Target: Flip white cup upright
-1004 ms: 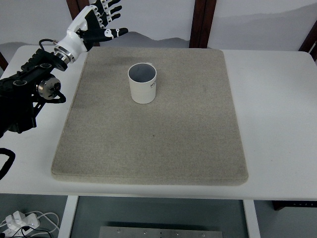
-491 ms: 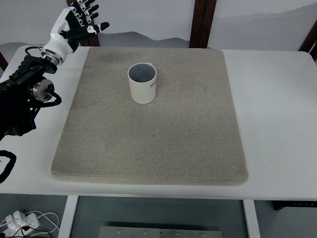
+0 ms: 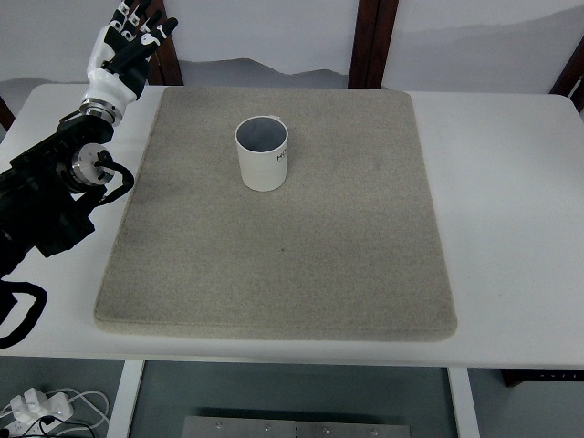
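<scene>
The white cup (image 3: 263, 153) stands upright on the grey mat (image 3: 292, 246), mouth up, with dark print on its side. My left hand (image 3: 128, 41) is at the far left corner, well away from the cup, fingers spread and holding nothing. Its black arm (image 3: 55, 187) runs down the picture's left edge. No right arm shows.
The mat covers most of a white table (image 3: 511, 201). Dark wooden posts (image 3: 370, 41) stand behind the table's far edge. Cables and a power strip (image 3: 32, 406) lie on the floor at the lower left.
My left hand has pulled back leftward, away from the mat's far left corner. The cup has stayed in place.
</scene>
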Robot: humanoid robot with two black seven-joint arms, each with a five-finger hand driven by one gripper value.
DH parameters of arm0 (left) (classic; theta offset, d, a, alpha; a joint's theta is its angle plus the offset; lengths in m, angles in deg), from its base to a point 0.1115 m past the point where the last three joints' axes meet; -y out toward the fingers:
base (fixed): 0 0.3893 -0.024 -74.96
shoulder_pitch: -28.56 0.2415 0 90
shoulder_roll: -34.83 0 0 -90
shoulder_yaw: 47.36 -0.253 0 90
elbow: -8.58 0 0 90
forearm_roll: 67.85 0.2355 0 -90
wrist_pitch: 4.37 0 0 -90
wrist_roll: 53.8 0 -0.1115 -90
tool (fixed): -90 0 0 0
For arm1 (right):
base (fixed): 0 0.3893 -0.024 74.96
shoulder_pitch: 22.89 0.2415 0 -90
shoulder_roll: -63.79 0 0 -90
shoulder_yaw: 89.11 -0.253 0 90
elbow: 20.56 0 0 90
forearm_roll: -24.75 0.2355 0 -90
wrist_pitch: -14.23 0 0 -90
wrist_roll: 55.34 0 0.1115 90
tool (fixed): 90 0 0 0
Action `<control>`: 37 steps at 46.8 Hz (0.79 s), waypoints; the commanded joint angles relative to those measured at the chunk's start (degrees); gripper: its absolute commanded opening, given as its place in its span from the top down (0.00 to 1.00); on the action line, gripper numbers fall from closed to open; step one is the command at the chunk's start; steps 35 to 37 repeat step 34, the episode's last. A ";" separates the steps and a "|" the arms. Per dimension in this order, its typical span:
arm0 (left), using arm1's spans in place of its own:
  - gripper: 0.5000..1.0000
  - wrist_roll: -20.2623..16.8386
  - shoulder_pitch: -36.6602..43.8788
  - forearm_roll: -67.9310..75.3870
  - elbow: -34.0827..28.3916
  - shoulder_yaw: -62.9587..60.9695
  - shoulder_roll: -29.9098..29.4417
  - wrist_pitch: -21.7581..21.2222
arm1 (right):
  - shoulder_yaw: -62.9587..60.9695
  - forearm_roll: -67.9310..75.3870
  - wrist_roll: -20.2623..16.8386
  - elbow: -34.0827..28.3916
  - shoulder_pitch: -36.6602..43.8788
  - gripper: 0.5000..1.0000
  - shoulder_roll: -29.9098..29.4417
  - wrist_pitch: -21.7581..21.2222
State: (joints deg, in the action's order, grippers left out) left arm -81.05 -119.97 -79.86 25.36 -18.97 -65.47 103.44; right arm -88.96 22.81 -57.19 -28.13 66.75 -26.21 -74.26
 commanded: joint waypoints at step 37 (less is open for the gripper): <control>0.00 17.06 2.02 -11.02 -1.14 15.90 1.60 -1.11 | -0.06 0.10 -0.08 0.02 -0.34 0.10 0.00 0.07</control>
